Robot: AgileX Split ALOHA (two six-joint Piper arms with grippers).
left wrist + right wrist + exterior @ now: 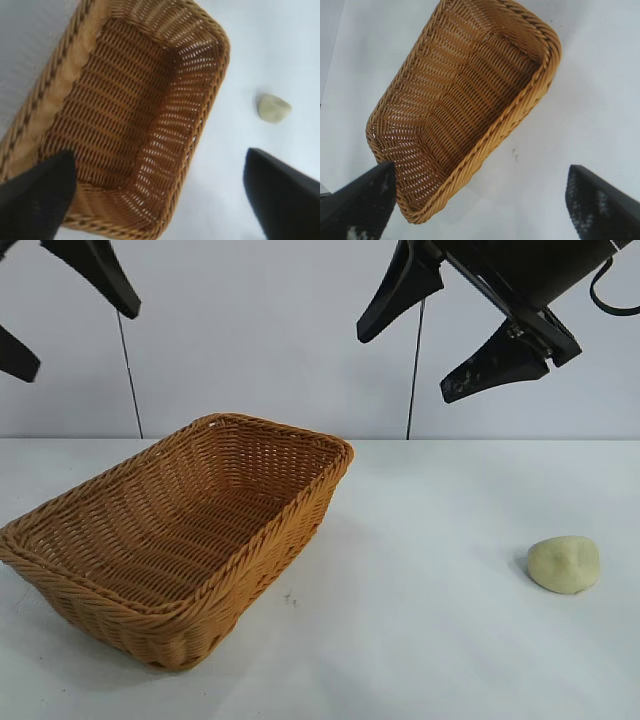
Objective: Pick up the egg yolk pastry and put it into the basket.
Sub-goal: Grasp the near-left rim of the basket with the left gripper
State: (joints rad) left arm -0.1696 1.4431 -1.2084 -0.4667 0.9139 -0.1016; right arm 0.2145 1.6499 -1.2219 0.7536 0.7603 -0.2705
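Observation:
The egg yolk pastry [564,564], a small pale yellow-green lump, lies on the white table at the right. It also shows in the left wrist view [274,108]. The orange-tan wicker basket [120,585] stands empty at the left; it shows in the left wrist view [215,90] and the right wrist view [540,85]. My right gripper [405,365] hangs open and empty high above the table's middle, well above and left of the pastry. My left gripper [75,335] hangs open and empty high at the upper left, above the basket's far end.
The white table [420,640] stretches between the basket and the pastry, with a small dark mark [289,597] beside the basket. A pale wall stands behind the table.

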